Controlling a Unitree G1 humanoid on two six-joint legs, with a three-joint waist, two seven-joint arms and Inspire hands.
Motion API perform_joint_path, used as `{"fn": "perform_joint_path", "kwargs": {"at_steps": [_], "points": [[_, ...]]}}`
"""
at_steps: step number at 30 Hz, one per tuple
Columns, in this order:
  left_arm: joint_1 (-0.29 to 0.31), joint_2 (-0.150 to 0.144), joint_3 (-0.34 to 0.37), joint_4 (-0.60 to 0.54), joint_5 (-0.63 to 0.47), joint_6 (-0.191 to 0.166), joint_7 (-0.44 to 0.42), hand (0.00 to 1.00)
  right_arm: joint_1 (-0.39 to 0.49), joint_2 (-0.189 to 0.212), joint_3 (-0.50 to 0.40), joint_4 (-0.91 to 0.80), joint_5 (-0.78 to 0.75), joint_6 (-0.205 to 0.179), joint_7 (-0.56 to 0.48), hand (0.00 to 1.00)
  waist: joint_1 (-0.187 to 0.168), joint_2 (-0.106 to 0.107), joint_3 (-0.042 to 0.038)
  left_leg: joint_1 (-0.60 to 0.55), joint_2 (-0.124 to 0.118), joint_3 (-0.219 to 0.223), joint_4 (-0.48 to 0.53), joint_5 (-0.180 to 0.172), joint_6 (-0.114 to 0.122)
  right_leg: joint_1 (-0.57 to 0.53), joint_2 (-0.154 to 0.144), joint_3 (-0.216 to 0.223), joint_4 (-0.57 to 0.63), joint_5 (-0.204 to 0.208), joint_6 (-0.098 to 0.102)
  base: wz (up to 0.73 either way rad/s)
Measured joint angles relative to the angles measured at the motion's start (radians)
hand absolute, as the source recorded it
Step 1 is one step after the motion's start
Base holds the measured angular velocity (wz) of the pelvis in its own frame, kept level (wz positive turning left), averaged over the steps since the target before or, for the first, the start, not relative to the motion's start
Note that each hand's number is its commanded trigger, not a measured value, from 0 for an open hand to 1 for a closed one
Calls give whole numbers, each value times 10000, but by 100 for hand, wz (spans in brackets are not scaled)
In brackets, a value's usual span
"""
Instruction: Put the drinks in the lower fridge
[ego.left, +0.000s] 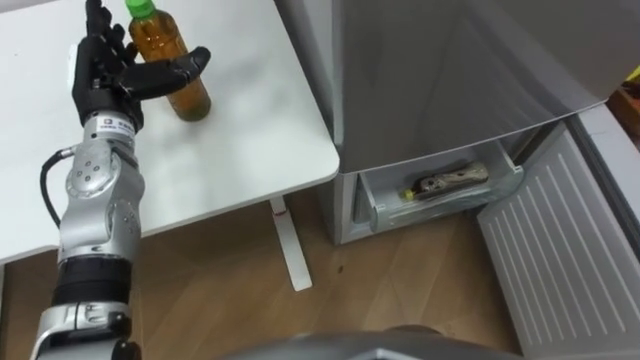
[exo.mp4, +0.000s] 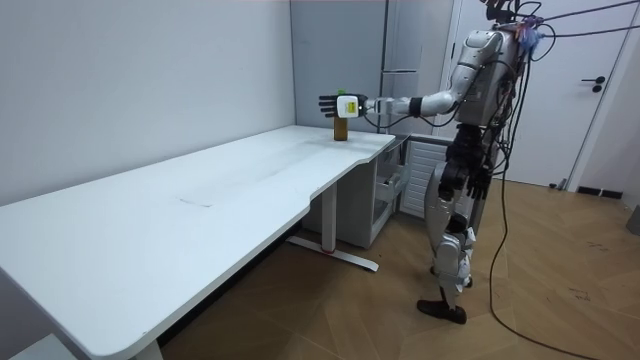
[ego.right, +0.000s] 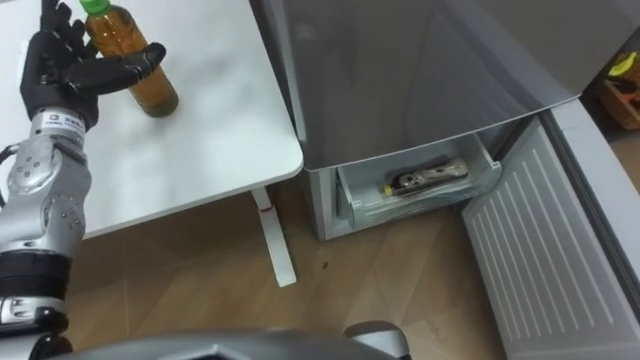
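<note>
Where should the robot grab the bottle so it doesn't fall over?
Round the middle of the bottle, coming from its left, where the open left robot hand is. It stands upright on the table and its body is round, so fingers and thumb can probably wrap it. The green cap looks too narrow.

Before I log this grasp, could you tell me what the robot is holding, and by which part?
Nothing is held yet: the left hand is open beside the bottle, its thumb stretched across the bottle's front.

Amber bottle (ego.left: 172, 60) with green cap (ego.left: 140, 8); white table (ego.left: 240, 120).
</note>
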Motion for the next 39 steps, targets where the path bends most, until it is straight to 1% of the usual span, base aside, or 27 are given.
{"fn": "perform_joint_path", "kwargs": {"at_steps": [4, 6, 9, 13, 15, 16, 17, 28, 32, 36, 39], "points": [[-26, 23, -2, 55, -44, 74, 13, 0, -88, 3, 1, 13, 6, -2, -134, 0, -27, 0, 0, -4, 1, 2, 0, 0, 0, -2, 0, -8, -3, 4, -3, 0], [-30, 125, -4, 59, -300, 91, 6, 0, -124, 3, 0, 13, 2, -2, -187, 0, -107, 10, -6, 6, 3, 2, 2, 0, -1, 3, 0, -12, 6, 6, -8, 0], [-31, 253, -5, 76, -360, 115, 6, 0, -198, 4, 0, 14, 3, -6, -252, 0, -205, 14, -8, 48, 4, 7, 1, 0, -1, 26, 1, -8, 33, 7, -9, 0], [-31, 264, -4, 204, -393, 132, 7, 0, -237, 6, 0, 25, 7, 0, -283, 0, -212, 9, -4, 72, 6, 27, 7, 0, 0, 1, 2, -5, 133, 6, -8, 0], [-30, 269, -4, 240, -612, 200, 9, 0, -226, 5, 1, 28, 9, 14, -339, 0, -212, 6, -2, 66, 6, 31, 18, 0, 0, -2, 1, -5, 135, 6, -8, 0], [-31, 269, -4, 240, -668, 203, 9, 85, -227, 3, 1, 28, 9, 14, -343, 0, -213, 6, -2, 67, 6, 31, 20, 0, 0, -2, 1, -5, 137, 6, -8, 0], [-32, 272, -4, 238, -739, 203, 6, 100, -233, 3, 1, 23, 9, 13, -342, 0, -218, 9, -4, 65, 7, 31, 25, 0, 0, -1, 2, -4, 138, 6, -8, 0], [-187, 299, -18, 238, -753, 207, 1, 100, -267, 3, 1, 10, 7, 2, -325, 0, -224, 60, -37, 75, 9, 100, 21, 0, 0, -37, 2, 33, 139, 7, -8, -1], [-187, 332, -81, 282, -737, 481, 5, 100, -261, 2, 2, 12, 6, 2, -328, 0, -218, 91, -26, 77, 11, 138, 12, 0, 0, -56, 8, 66, 156, 8, -8, 0], [-187, 353, -311, 315, -732, 762, 11, 100, -268, -7, 1, 6, 5, 2, -326, 0, -241, 101, -24, 79, 21, 161, 2, -1, -1, -72, 21, 93, 162, 11, -11, 0], [-187, 355, -469, 346, -744, 879, -63, 100, -273, -10, 1, 8, 5, 5, -326, 0, -235, 83, -13, 71, 24, 164, -6, -1, -1, -85, 23, 92, 164, 11, -12, 0]]}}
